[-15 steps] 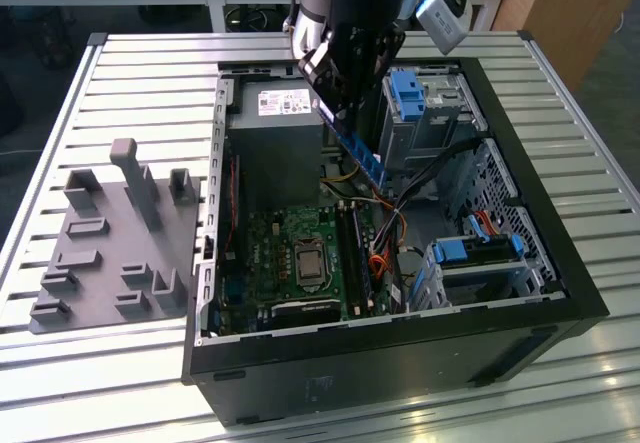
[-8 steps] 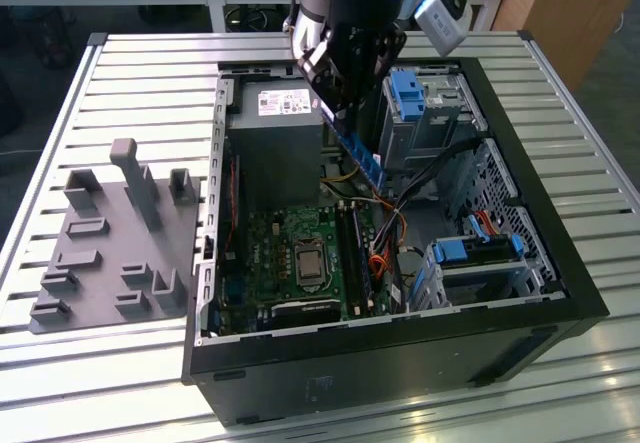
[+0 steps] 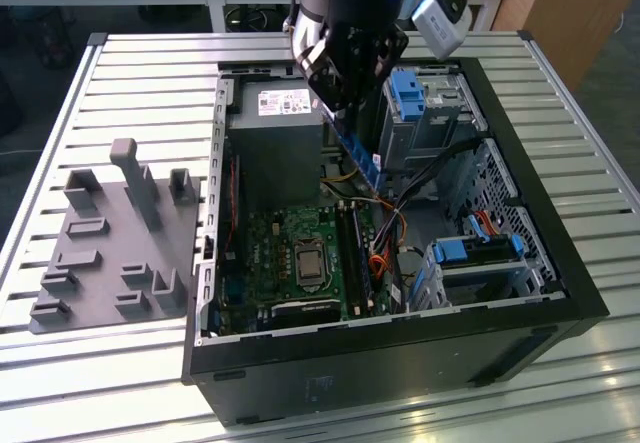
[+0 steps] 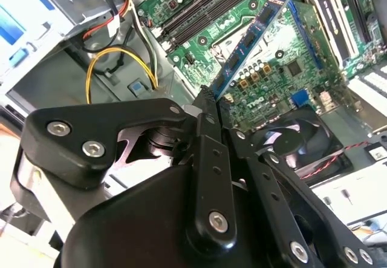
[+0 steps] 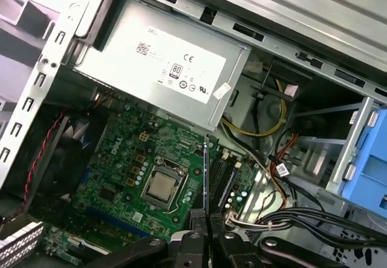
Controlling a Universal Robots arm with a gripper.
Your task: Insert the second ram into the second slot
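The second ram is a long blue stick with dark chips, and my gripper is shut on its upper end. It hangs tilted inside the open computer case, above the motherboard and clear of it. Its lower end is over the far end of the dark memory slots. In the second wrist view the ram runs out from the black fingertips across the board, beside the slots. The first wrist view has the ram edge-on, next to the slots, above my gripper.
A grey power supply sits at the case's back. Light-blue drive brackets and loose cables crowd the exterior view's right. The processor socket lies beside the slots. A grey fixture block rests on the slatted table.
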